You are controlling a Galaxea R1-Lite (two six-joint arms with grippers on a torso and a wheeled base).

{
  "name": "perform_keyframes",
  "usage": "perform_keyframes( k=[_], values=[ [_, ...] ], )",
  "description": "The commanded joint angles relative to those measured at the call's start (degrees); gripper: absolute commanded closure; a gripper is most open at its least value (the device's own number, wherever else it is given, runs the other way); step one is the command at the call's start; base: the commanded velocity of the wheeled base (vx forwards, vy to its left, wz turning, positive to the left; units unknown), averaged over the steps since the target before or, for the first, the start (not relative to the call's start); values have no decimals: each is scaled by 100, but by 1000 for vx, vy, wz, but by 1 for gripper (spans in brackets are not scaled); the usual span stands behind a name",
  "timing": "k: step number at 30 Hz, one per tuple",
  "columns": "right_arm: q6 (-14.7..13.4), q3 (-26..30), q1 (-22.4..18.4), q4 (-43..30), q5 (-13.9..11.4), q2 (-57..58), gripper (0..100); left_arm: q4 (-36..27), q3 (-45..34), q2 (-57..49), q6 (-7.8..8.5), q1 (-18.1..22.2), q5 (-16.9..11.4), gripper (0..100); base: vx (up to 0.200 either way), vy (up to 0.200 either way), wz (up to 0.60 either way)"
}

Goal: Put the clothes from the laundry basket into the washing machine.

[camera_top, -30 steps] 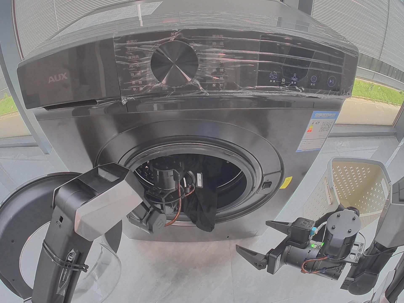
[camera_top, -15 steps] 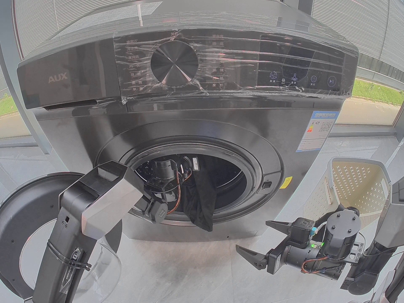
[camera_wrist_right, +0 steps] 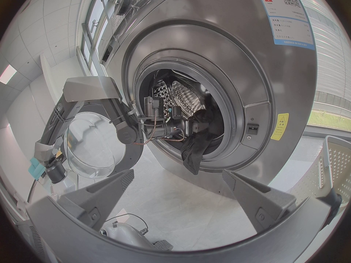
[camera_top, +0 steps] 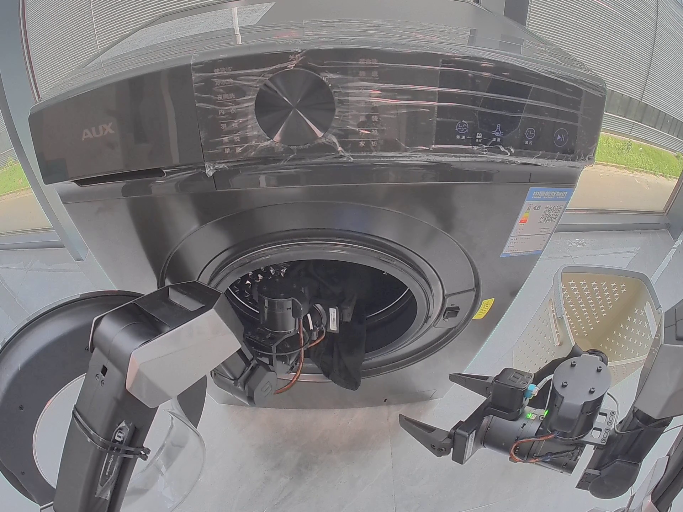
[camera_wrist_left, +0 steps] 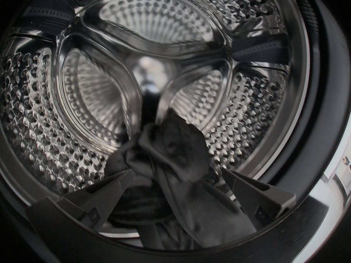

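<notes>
Crumpled black cloth garment (camera_wrist_left: 172, 154) hanging half out of grey washing machine (camera_top: 398, 200), round opening, centre frame.
Limp, creased, matte; left gripper (camera_wrist_left: 177, 172) spread either side of it, right gripper (camera_top: 427, 397) spread too, lower right.

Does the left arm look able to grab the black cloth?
Probably yes: the cloth sits inside the open left end effector at the mouth of the washer, with nothing blocking.

The left arm (camera_top: 167, 343) wears a boxy silver-grey shell over black links, with a black cable tie (camera_top: 107, 441) lower down and an orange cable (camera_top: 302, 346) at the wrist. The right gripper (camera_top: 427, 397) has dark grey, pointed wedge fingers (camera_top: 427, 432) on a black body with a small green light (camera_top: 530, 415).
</notes>
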State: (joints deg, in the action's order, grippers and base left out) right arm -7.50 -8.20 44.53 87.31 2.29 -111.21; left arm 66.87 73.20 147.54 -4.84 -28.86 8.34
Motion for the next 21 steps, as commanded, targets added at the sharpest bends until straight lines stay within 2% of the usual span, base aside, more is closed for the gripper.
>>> perform_keyframes(
  k=[1, 5, 21],
  values=[
    [-6, 3, 12, 5, -1, -23, 0, -24, -729, -411, -8, -156, -306, 0, 0, 0, 0],
    [-6, 3, 12, -3, -1, -23, 0, -24, -1010, -419, -8, -208, -438, 0, 0, 0, 0],
    [-6, -15, 135, 14, 8, -23, 0, 28, -676, 257, 1, -182, -412, 0, 0, 0, 0]
  ],
)
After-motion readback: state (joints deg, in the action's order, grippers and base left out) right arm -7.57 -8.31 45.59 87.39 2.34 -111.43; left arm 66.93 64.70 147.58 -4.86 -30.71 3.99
